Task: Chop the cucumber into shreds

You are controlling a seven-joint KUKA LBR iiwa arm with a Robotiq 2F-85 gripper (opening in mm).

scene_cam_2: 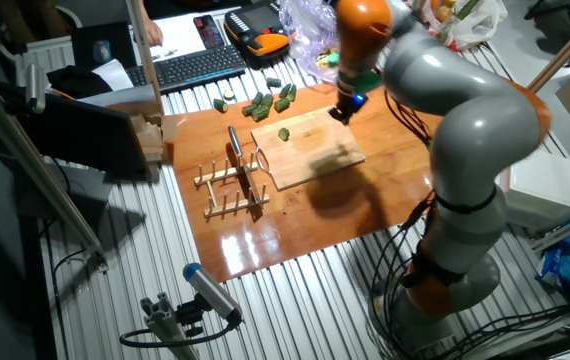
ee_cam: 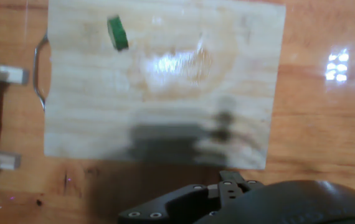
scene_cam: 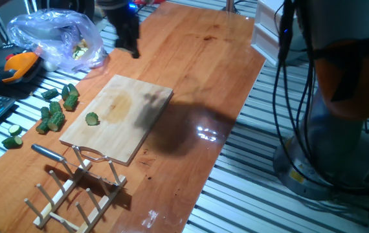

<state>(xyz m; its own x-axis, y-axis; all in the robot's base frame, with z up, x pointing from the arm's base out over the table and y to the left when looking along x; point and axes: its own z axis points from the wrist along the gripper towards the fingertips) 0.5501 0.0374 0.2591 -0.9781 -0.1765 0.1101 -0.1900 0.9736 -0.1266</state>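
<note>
Cucumber (scene_cam: 92,119) on board (scene_cam: 133,110), rack (scene_cam: 74,188) beside

You're in a robotics lab, not a kitchen. The wooden tabletop (scene_cam_2: 365,190) sits on a bench of slotted aluminium rails (scene_cam_2: 295,300). A computer keyboard (scene_cam_2: 193,66) lies at the far edge beside an orange handheld controller (scene_cam_2: 262,43). Black cables (scene_cam: 294,97) trail down by the arm's grey base (scene_cam_2: 455,260). A camera on a small stand (scene_cam_2: 190,300) sits on the rails.
</note>
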